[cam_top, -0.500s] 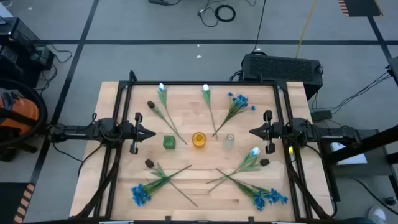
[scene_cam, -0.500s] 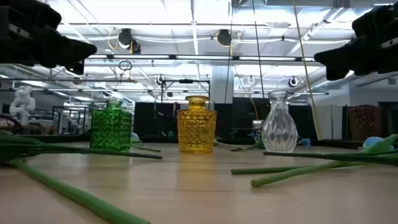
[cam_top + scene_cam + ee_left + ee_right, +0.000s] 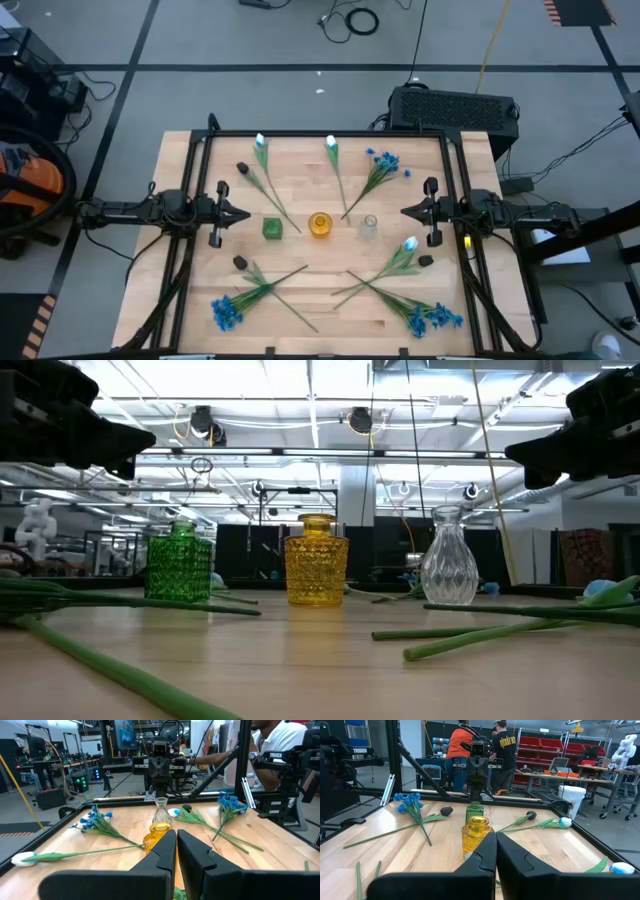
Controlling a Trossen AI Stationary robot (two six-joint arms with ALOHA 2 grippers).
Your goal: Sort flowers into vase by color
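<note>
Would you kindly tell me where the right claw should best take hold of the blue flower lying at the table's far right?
Grip the bare green stem of the blue flower midway, from straight above, fingers across the stem; it lies flat, thin, and the bushy head gives no firm hold.

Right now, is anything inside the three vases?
No stems stand in the green vase, yellow vase or clear vase. All flowers lie on the table. The textured coloured glass hides their bottoms.
</note>
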